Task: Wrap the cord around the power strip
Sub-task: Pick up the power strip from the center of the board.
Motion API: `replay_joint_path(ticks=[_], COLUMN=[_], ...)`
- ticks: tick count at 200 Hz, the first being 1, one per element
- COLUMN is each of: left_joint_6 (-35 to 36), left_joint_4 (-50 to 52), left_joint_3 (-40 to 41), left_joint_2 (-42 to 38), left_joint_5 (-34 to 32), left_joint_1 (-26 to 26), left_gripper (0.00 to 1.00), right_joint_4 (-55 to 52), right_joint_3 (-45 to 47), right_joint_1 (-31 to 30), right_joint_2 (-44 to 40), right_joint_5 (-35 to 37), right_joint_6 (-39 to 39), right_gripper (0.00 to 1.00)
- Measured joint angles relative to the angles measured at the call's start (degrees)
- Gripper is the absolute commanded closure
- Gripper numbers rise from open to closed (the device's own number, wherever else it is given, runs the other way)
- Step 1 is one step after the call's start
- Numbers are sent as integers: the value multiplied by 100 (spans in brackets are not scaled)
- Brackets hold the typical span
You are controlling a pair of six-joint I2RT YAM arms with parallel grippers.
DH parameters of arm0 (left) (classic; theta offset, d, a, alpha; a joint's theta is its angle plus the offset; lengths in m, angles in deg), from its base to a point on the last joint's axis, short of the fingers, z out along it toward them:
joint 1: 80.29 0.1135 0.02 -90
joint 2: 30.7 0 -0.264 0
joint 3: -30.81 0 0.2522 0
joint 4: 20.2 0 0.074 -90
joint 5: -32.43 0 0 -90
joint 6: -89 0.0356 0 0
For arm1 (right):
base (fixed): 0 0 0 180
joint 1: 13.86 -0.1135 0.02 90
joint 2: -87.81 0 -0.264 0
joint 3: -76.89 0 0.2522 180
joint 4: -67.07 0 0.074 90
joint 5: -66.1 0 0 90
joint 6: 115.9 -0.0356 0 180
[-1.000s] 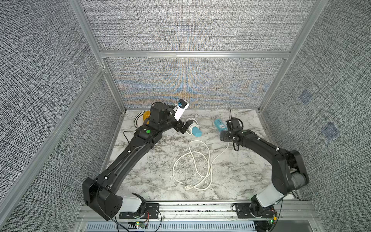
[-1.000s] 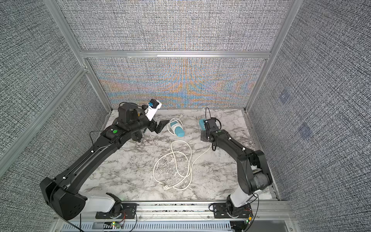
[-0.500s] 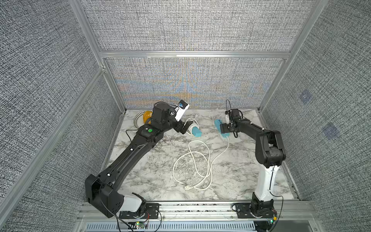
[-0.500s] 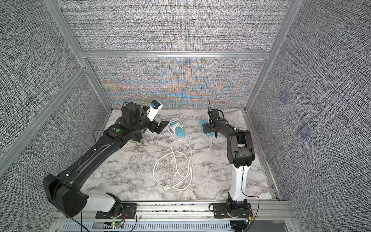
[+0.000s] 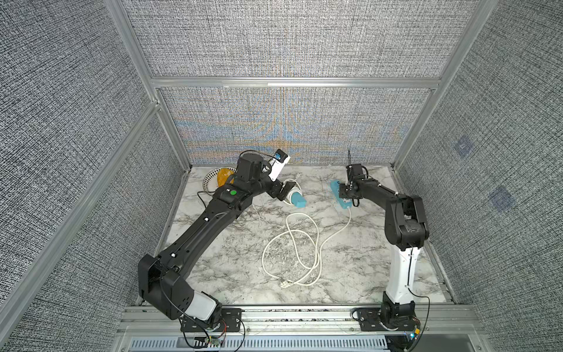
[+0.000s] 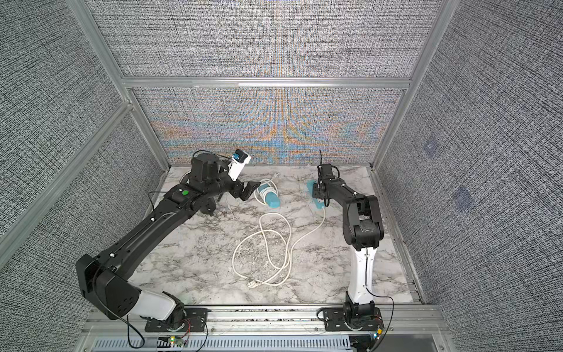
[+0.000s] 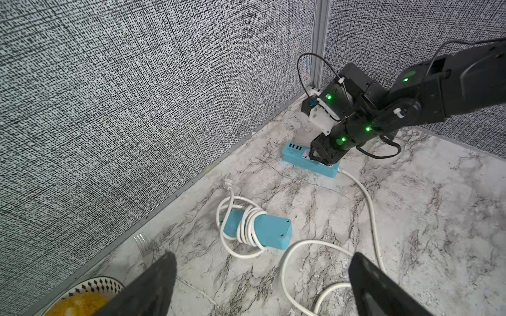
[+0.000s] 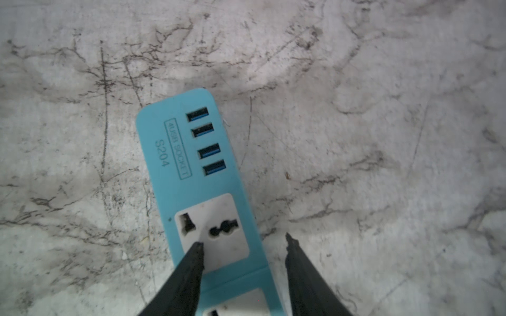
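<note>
Right fingers (image 8: 183,281) have come down over the blue power strip (image 5: 334,186), at upper right of the worktop (image 5: 231,253) in a top view, as the right arm folded its elbow up, while the cord (image 7: 370,203) lies all loose at centre, no turn wound, and left fingers (image 7: 153,284) hover spread.

The 2 black arms reach away from their bases. The right arm (image 5: 403,219) stands its white lower link upright, folds sharply at the elbow and runs its forearm almost level to the light-blue plastic power strip with 4 USB ports (image 8: 208,184), the wrist tipped down over it. The right gripper (image 8: 242,242) is half open over that strip, 1 fingertip (image 8: 195,254) over a white socket face, the other at the long edge. The left arm (image 5: 207,228) stretches out long and high, and the left gripper (image 6: 250,191) is spread wide, well apart from the strip, on its left.
</note>
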Motion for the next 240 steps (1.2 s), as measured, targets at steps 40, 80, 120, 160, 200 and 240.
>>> replay_joint_path(ticks=[40, 80, 120, 160, 200, 240], left_joint_6=[-160, -271, -319, -264, -153, -149], left_joint_4=[-57, -87, -87, -70, -24, 48], left_joint_3=[166, 442, 605, 643, 605, 409], left_joint_2=[-146, -334, -542, -686, -656, -435], left_joint_5=[35, 33, 24, -116, -184, -144], left_joint_1=[-2, 0, -2, 0, 0, 0], left_gripper=[1, 1, 0, 0, 1, 1], right_joint_4=[142, 70, -223, -914, -960, -896], right_joint_3=[1554, 1305, -35, -398, -632, -1036], right_joint_1=[-389, -673, -636, -741, -549, -525], right_joint_2=[-1158, -1779, -813, -238, 11, 426], right_joint_5=[142, 304, -155, -785, -905, -1091], right_joint_6=[-1510, -1657, 286, 2389, 3053, 3003], right_gripper=[2, 2, 2, 2, 2, 10])
